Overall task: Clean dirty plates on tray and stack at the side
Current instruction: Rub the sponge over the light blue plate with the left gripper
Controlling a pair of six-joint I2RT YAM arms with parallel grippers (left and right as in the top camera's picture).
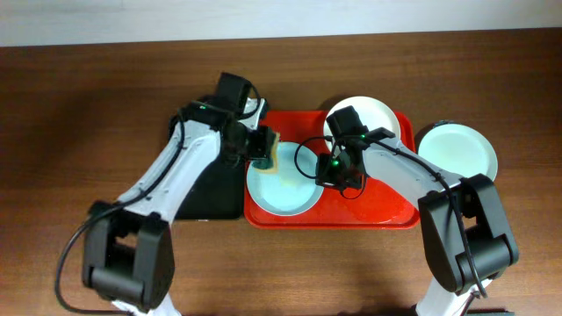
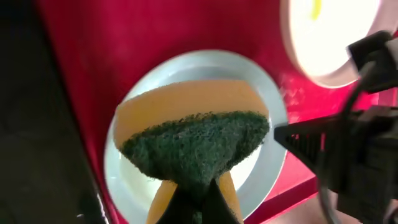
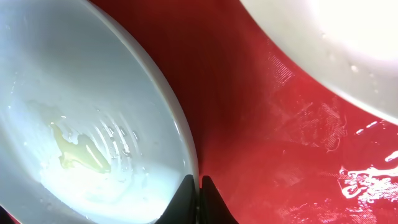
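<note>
On the red tray [image 1: 386, 206] a pale mint plate [image 1: 285, 189] lies at the left, with a yellow smear [image 3: 78, 152] and wet streaks in its middle. My left gripper [image 1: 256, 145] is shut on a yellow sponge with a green scouring face [image 2: 196, 137], held over that plate's [image 2: 193, 62] left rim. My right gripper [image 3: 199, 190] is shut on the same plate's [image 3: 81, 93] right rim, one finger over the plate and one over the tray [image 3: 249, 112]. A white plate [image 1: 373, 116] with a yellow smear [image 2: 316, 7] sits at the tray's far right corner.
A second pale plate [image 1: 457, 149] rests on the wooden table right of the tray. A black tray [image 1: 211, 189] lies against the red tray's left side, under my left arm. Wet patches [image 3: 367, 174] shine on the red tray.
</note>
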